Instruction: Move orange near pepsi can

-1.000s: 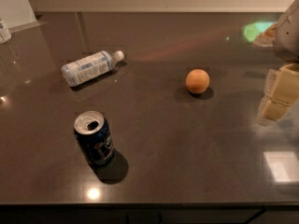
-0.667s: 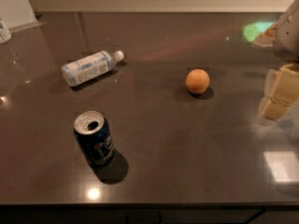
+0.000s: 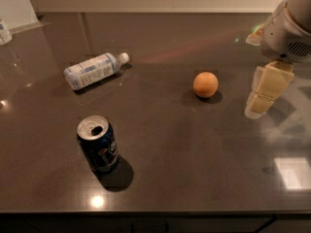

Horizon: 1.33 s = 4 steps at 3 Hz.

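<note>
On my dark counter [image 3: 194,169], the orange [image 3: 205,84] sits just right of centre, toward 2 o'clock. The pepsi can [image 3: 98,144] stands upright at 8 o'clock, well apart. My gripper [image 3: 265,89] hangs at 3 o'clock; it is fully open.

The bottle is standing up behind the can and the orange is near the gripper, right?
No, the camera view shows the bottle lying on its side. It is behind the can, and the orange is near the gripper at the right.
</note>
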Each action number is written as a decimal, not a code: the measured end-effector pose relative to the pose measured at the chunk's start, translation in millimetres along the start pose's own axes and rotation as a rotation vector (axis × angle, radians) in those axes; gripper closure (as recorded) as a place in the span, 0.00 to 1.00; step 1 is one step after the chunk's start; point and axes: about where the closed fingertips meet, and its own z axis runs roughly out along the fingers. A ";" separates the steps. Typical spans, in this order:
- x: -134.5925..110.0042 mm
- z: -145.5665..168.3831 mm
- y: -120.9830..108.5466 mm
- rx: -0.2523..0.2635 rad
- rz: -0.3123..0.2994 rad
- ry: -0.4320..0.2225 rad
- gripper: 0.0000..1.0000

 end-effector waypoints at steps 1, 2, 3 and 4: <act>-5.7 25.4 -22.4 -0.011 0.023 -0.050 0.00; -10.4 51.1 -41.1 -0.038 0.061 -0.102 0.00; -16.0 73.6 -51.6 -0.062 0.084 -0.139 0.00; -22.3 95.6 -59.3 -0.079 0.100 -0.172 0.00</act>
